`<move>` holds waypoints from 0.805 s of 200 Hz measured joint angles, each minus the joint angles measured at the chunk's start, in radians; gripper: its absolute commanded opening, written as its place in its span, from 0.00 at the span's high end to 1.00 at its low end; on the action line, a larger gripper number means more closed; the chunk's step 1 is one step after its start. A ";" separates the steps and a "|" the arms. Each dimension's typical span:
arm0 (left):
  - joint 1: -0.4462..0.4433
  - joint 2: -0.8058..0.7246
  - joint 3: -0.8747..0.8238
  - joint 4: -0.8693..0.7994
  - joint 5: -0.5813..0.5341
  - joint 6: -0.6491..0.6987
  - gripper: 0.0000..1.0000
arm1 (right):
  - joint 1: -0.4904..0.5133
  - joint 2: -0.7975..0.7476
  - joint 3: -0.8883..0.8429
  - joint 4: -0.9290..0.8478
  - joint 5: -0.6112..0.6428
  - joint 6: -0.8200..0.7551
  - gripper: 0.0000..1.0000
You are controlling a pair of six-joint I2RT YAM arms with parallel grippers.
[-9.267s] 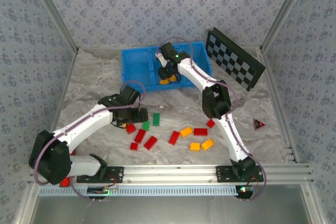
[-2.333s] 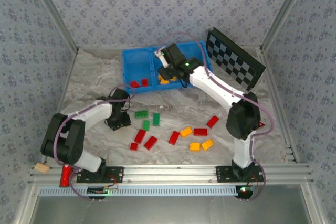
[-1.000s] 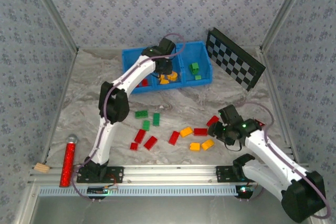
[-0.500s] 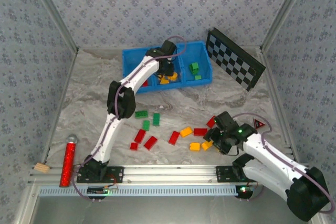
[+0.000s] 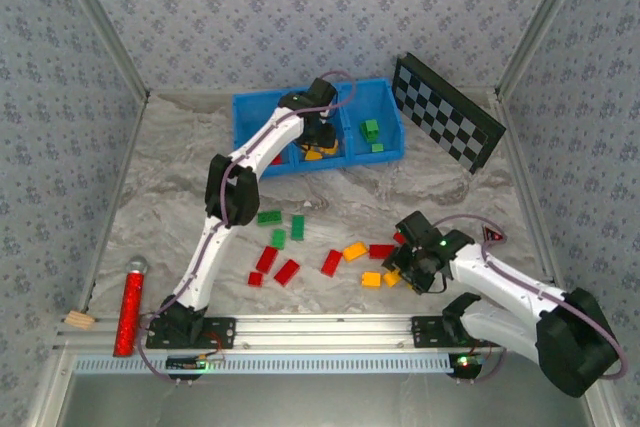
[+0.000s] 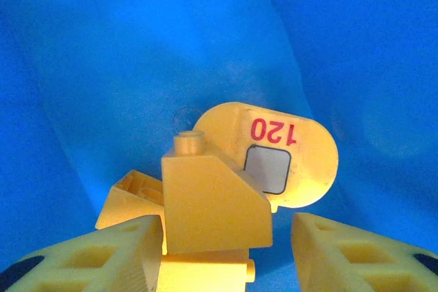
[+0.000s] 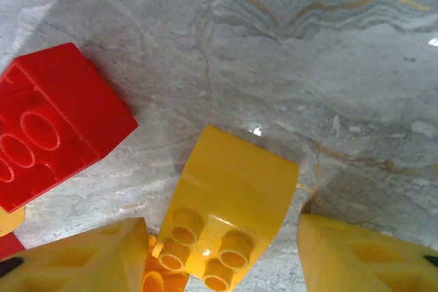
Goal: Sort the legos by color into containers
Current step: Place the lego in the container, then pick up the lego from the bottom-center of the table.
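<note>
your right hand [image 7: 222, 254], jaws open, straddles a yellow lego [image 7: 233, 189], likely light, stiff, slick; pinch its flat sides, not the slope. left hand [image 6: 227, 258] stands open too.

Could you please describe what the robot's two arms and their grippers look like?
Both the left arm and the right arm have white tubular links, bulky black joints and a thin purplish cable looping alongside. A green light glows near the right wrist. The left gripper and right gripper carry orange-yellow plastic fingers with ribbed recesses.
</note>
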 measured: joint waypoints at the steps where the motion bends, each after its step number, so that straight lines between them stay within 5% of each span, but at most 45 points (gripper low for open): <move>1: 0.000 0.000 0.000 0.000 0.000 0.000 0.47 | 0.000 0.002 0.000 0.001 0.000 -0.002 0.48; 52: 0.000 -0.110 0.000 -0.003 0.027 0.010 0.43 | 0.039 0.089 0.038 -0.039 0.035 -0.025 0.70; 96: 0.000 -0.325 -0.025 0.003 0.056 0.026 0.41 | 0.073 0.126 0.069 -0.053 0.071 -0.087 0.77; 161: 0.101 -0.772 -0.576 0.150 0.091 0.015 0.39 | 0.068 0.162 0.348 -0.144 0.195 -0.406 0.77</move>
